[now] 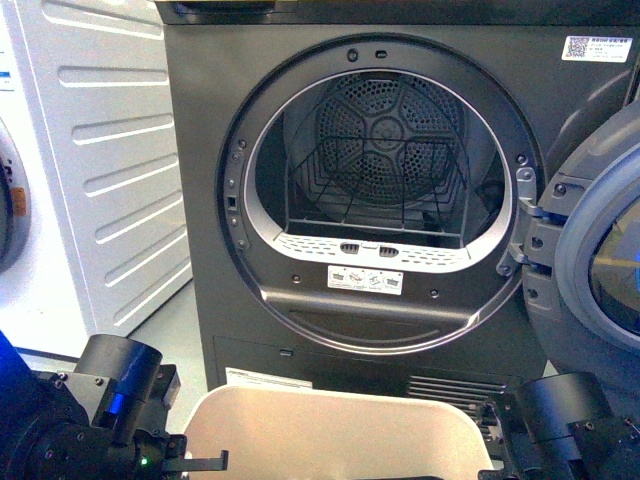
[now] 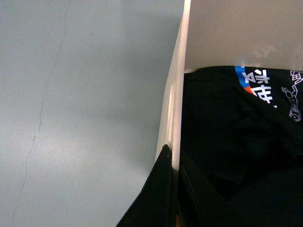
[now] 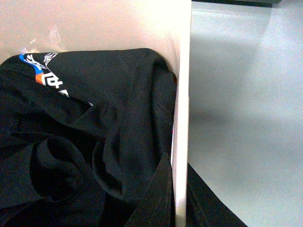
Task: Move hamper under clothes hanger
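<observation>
Jaws of the left gripper (image 2: 173, 155) and right gripper (image 3: 179, 163) each clamp a wall of one hamper (image 1: 340, 430) holding one black garment (image 3: 94, 118).

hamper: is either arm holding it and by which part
Both hold the hamper. The left gripper clamps one side wall at the rim, the right gripper the opposite wall, jaws astride inside and outside.

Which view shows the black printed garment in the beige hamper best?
Right wrist: the crumpled black printed garment lies in the beige plastic hamper. Left wrist shows a part with the print; front shows only the hamper's inner wall.
</observation>
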Action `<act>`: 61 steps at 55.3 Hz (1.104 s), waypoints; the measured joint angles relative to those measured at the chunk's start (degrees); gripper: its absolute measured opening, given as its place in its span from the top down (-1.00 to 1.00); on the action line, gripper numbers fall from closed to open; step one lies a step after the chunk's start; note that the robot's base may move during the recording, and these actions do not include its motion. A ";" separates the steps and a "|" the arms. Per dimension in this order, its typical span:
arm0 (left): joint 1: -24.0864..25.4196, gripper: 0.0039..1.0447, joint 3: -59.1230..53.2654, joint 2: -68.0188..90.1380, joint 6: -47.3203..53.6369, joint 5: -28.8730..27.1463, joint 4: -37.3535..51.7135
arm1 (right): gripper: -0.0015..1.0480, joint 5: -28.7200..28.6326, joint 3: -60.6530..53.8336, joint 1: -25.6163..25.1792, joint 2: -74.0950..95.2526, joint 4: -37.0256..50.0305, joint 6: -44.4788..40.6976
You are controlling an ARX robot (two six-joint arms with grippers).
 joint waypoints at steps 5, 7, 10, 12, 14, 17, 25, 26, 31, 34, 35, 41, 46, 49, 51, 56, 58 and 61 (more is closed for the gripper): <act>-0.48 0.93 -0.09 -1.07 0.04 -0.02 -0.33 | 0.94 -0.07 -0.59 -0.28 -0.13 0.26 0.02; -0.66 0.93 -0.11 -1.60 0.11 -0.04 -0.46 | 0.94 -0.09 -0.94 -0.39 -0.31 0.48 0.02; -0.85 0.93 -0.24 -2.40 0.20 -0.07 -0.66 | 0.94 -0.20 -1.31 -0.52 -0.59 0.74 0.04; -0.98 0.93 -0.28 -2.86 0.22 -0.11 -0.83 | 0.94 -0.24 -1.44 -0.55 -0.74 0.87 0.07; -1.07 0.93 -0.31 -3.28 0.26 -0.20 -0.94 | 0.94 -0.28 -1.60 -0.57 -0.90 1.05 0.07; -1.11 0.93 -0.31 -3.74 0.44 -0.37 -1.11 | 0.94 -0.31 -1.73 -0.59 -1.20 1.29 0.11; -1.18 0.93 -0.31 -4.59 0.72 -0.55 -1.40 | 0.94 -0.66 -1.84 -0.61 -1.55 1.81 0.17; -1.18 0.93 -0.31 -4.66 0.79 -0.55 -1.46 | 0.94 -0.70 -1.84 -0.61 -1.55 1.86 0.17; -1.18 0.93 -0.31 -4.76 0.81 -1.66 -1.88 | 0.94 -1.18 -1.84 -0.61 -1.55 2.12 0.17; -1.18 0.93 -0.31 -4.76 0.81 -2.01 -2.03 | 0.94 -1.29 -1.84 -0.61 -1.55 2.29 0.17; -1.18 0.93 -0.31 -4.76 0.81 -2.01 -2.05 | 0.94 -1.29 -1.84 -0.61 -1.55 2.32 0.17; -1.18 0.93 -0.33 -4.76 0.81 -2.03 -2.08 | 0.94 -1.31 -1.84 -0.61 -1.55 2.36 0.17; -1.18 0.93 -0.35 -4.76 0.81 -2.03 -2.08 | 0.94 -1.31 -1.84 -0.61 -1.55 2.43 0.17; -1.18 0.93 -0.35 -4.76 0.81 -2.01 -2.08 | 0.94 -1.31 -1.84 -0.61 -1.55 2.43 0.17; -1.18 0.93 -0.35 -4.76 0.81 -2.03 -2.08 | 0.94 -1.31 -1.84 -0.61 -1.55 2.43 0.17; -1.18 0.93 -0.35 -4.76 0.79 -2.03 -2.08 | 0.94 -1.33 -1.84 -0.61 -1.55 2.43 0.17; -1.18 0.93 -0.35 -4.76 0.79 -2.03 -2.08 | 0.94 -1.33 -1.84 -0.61 -1.55 2.43 0.17; -1.18 0.93 -0.35 -4.76 0.79 -2.03 -2.08 | 0.94 -1.33 -1.84 -0.61 -1.55 2.43 0.17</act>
